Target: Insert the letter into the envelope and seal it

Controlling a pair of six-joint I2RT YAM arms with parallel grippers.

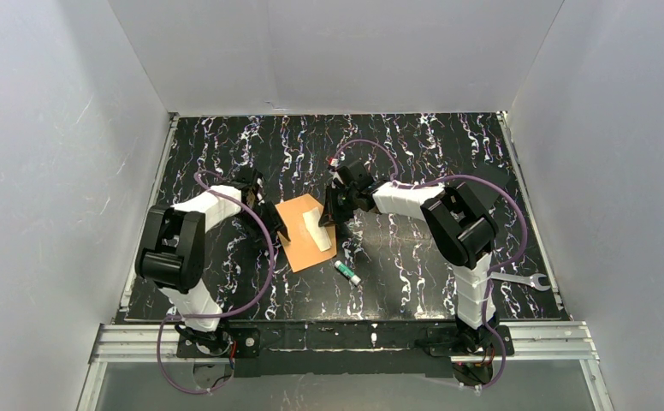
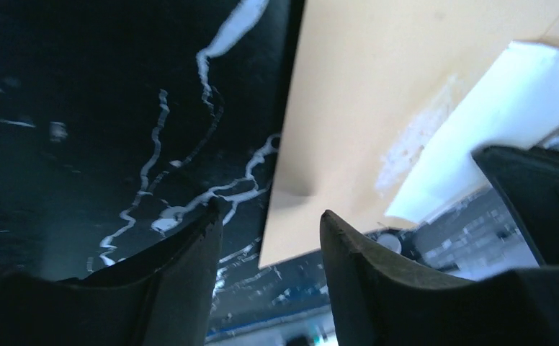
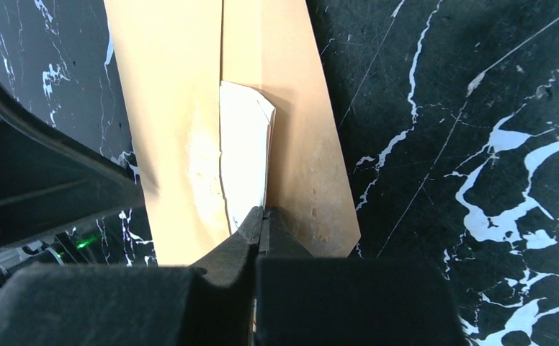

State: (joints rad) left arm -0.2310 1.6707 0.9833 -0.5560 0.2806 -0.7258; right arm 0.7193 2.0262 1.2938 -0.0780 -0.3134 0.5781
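Right gripper (image 3: 262, 216) on letter (image 3: 246, 151) over envelope (image 3: 168, 108).
Right jaws are together, pinching the letter's end. Left gripper (image 2: 271, 210) jaws stand apart at the envelope's edge, gripping nothing.

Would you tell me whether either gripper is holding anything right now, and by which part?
The right gripper is shut on the letter, pinching its near end. The left gripper is open and holds nothing.

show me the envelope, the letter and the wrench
envelope (image 1: 299, 244), top view, bare lower face
letter (image 3: 244, 144), right wrist view, middle of the white sheet
wrench (image 1: 522, 278), top view, middle of its handle
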